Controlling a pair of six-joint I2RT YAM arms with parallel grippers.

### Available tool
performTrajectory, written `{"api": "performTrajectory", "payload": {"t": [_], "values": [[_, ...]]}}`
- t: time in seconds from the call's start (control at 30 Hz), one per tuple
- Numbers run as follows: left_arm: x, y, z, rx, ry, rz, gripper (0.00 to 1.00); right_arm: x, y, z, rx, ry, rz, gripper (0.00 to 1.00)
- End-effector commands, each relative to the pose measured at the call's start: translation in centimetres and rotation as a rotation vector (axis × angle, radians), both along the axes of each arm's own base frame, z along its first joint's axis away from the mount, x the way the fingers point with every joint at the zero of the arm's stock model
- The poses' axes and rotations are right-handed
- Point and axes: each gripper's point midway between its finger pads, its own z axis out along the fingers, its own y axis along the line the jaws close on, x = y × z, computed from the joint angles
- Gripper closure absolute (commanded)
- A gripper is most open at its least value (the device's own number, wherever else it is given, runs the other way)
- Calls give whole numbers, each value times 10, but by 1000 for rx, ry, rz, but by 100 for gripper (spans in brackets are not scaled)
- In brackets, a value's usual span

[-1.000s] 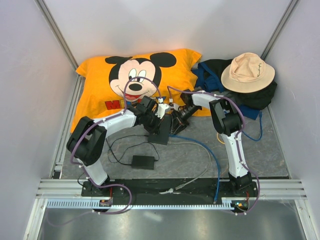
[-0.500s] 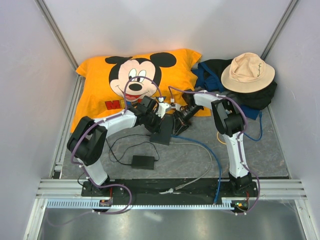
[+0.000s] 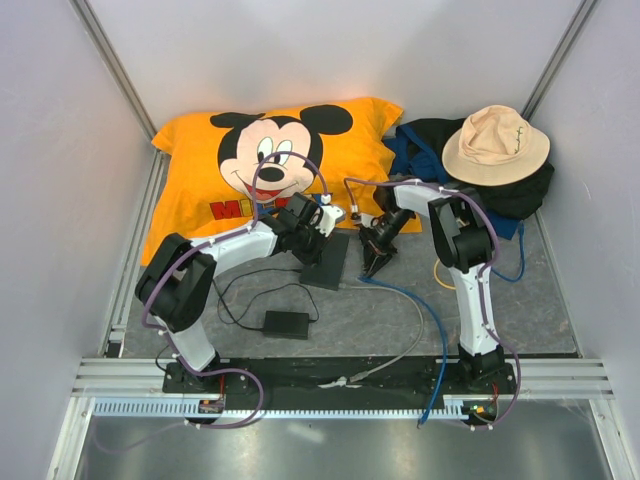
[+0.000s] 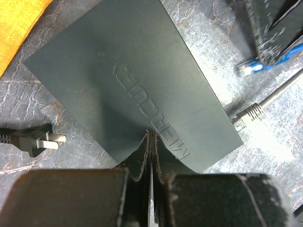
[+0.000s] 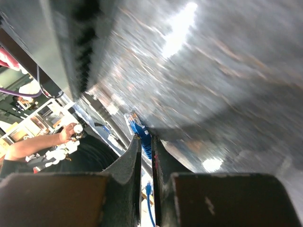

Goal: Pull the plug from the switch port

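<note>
Plug (image 4: 247, 69), pinched in the narrow jaws of the right gripper (image 5: 146, 142), sits just off the socket edge of the switch (image 4: 128, 80); the left gripper (image 4: 150, 137), closed and empty, pins the switch.

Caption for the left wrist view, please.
Shut left end effector on the switch; blue plug out, grey plug at its edge.

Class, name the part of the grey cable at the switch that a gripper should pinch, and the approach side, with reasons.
Likely the ribbed boot of the grey cable, from above, pinching across its sides: it is thicker than the cord and lies flat at the switch.
</note>
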Motion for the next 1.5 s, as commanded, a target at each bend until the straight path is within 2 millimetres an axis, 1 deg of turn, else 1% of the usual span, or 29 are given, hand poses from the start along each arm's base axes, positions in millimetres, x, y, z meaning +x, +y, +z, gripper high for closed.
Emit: {"api": "performTrajectory", "payload": {"t": [0.0,0.03,0.13,0.17,0.23,0.27,0.33,0.37,0.4,0.43,0.47,0.5,0.53,0.57,0.67,0.73,0.77,0.8,0.87,0.9,0.93,0.97,1.0,1.1,1.17,1.27,1.3,1.37,1.47], "values": [[-26,35,-46,168,112,9,98,38,-57,-44,-214,-211,96,100],[-26,34,-45,166,111,9,98,41,-57,-40,-206,-225,92,100],[-25,31,-43,159,107,4,98,55,-55,-19,-137,-284,72,100],[-25,31,-43,157,107,3,98,64,-53,-5,-105,-329,79,100],[-22,29,-41,150,98,5,98,73,-56,13,-62,-356,59,100],[-21,28,-40,148,96,3,98,84,-55,29,-34,-404,59,100],[-19,26,-37,142,88,2,98,91,-61,50,17,-426,49,100],[-19,25,-37,140,90,0,98,101,-62,69,36,-476,38,100],[-18,25,-37,138,89,-2,98,103,-69,79,57,-488,30,100],[-17,24,-36,137,86,1,98,105,-69,90,87,-504,22,100],[-17,24,-36,136,87,0,98,114,-71,109,97,-556,15,100],[-16,22,-34,129,83,-3,98,118,-81,119,103,-572,-8,100],[-16,20,-34,127,83,-4,98,122,-84,129,116,-598,-21,100],[-15,20,-33,125,80,-2,98,128,-88,147,129,-647,-38,100],[-14,17,-32,117,79,-7,98,139,-115,166,69,-724,-84,100],[-13,15,-31,114,80,-6,98,148,-139,174,43,-760,-138,100],[-12,14,-31,111,78,-7,98,150,-147,181,40,-776,-175,100],[-11,12,-29,108,75,-7,98,158,-167,184,18,-798,-226,100],[-10,10,-28,105,73,-9,98,164,-188,194,-21,-839,-266,100],[-9,10,-28,104,73,-8,98,168,-209,197,-58,-860,-302,100],[-9,9,-28,102,72,-10,98,173,-220,204,-77,-887,-320,100],[-10,8,-28,102,74,-10,98,176,-229,207,-90,-903,-330,100],[-10,7,-28,101,75,-15,98,178,-243,211,-109,-918,-352,100],[-11,6,-28,100,77,-19,98,191,-268,220,-167,-983,-350,100],[-12,4,-27,99,73,-23,98,201,-277,225,-200,-1024,-334,100],[-12,4,-26,104,65,-28,98,213,-279,228,-191,-1084,-268,100],[-12,5,-26,107,63,-26,98,217,-279,227,-204,-1101,-242,100],[-12,5,-25,109,57,-30,98,226,-285,222,-256,-1140,-160,100],[-12,8,-24,116,50,-31,98,235,-281,216,-302,-1186,-21,100]]}}
